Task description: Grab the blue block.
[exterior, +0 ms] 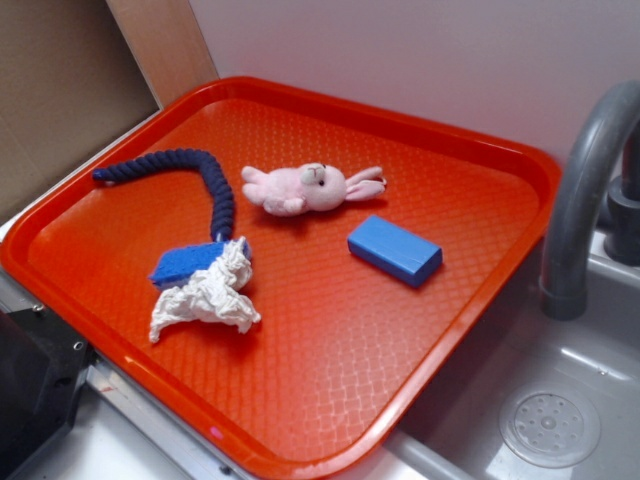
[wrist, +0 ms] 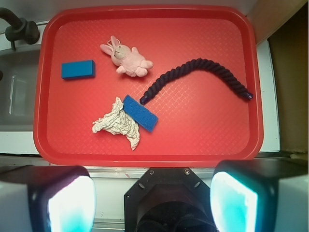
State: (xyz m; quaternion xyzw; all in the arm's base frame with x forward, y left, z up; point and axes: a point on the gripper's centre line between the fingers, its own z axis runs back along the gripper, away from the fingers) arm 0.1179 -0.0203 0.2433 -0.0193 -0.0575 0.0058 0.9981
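The blue block (exterior: 395, 250) lies flat on the red tray (exterior: 480, 130), right of centre and just below the pink plush bunny (exterior: 310, 188). In the wrist view the block (wrist: 78, 69) sits at the tray's upper left, left of the bunny (wrist: 126, 58). My gripper (wrist: 152, 198) is open and empty, its fingers (wrist: 67, 203) spread wide. It is high above and off the tray's near edge (wrist: 145, 159), far from the block. The gripper does not show in the exterior view.
A dark navy rope (exterior: 200, 175) curves across the tray's left. A flat blue sponge pad (exterior: 185, 263) with crumpled white cloth (exterior: 205, 295) lies at its end. A grey faucet (exterior: 580, 200) and sink (exterior: 550, 400) stand right of the tray.
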